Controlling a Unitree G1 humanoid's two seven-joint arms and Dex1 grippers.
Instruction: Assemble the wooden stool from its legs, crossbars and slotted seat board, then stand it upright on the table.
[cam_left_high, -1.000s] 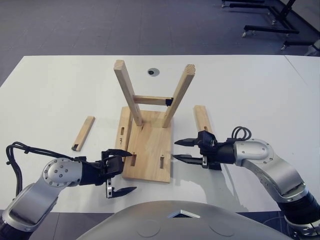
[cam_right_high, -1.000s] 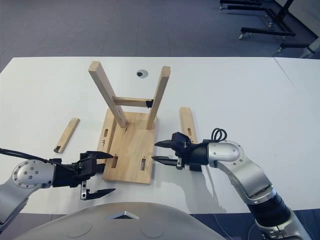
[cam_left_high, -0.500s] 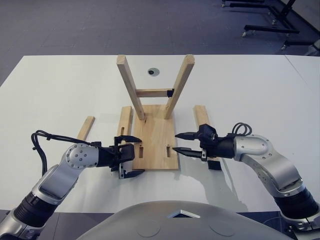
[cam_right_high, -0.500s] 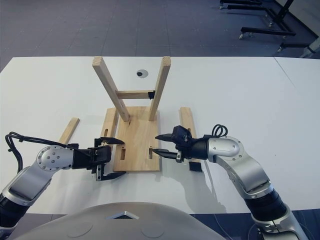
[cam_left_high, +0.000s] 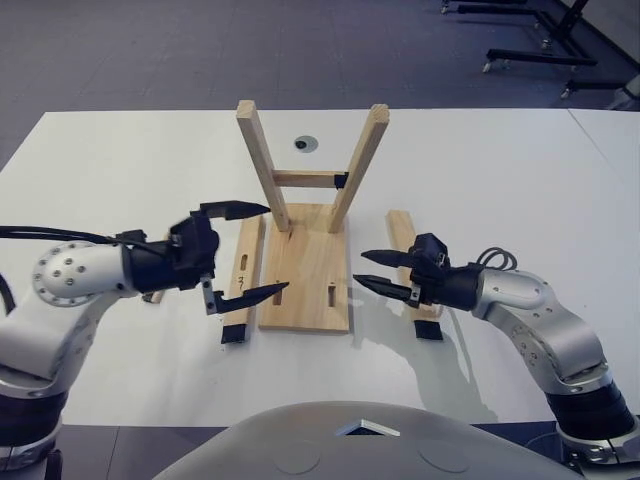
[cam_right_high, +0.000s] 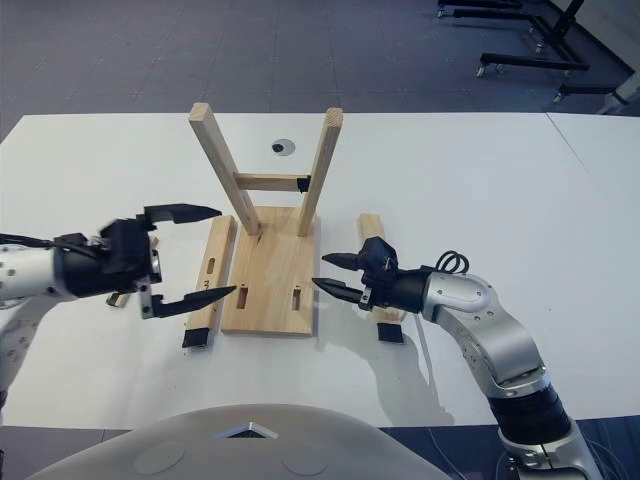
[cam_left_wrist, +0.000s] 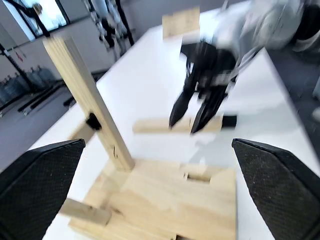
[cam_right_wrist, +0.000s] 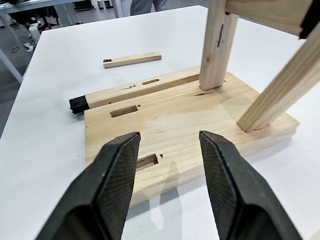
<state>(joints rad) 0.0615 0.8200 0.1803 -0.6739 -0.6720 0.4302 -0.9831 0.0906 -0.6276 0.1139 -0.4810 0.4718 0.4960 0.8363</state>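
Left gripper (cam_left_high: 278, 247), wide open, hovers over the loose leg (cam_left_high: 245, 262) lying lengthwise beside the board (cam_left_high: 305, 270); right gripper (cam_left_high: 360, 268) half open

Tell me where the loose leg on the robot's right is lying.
In the head views, the loose leg lies flat on the table just right of the seat board, partly hidden by the right gripper, black-capped end toward the robot.

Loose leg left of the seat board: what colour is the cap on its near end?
The cap is black; clearest in the right wrist view.
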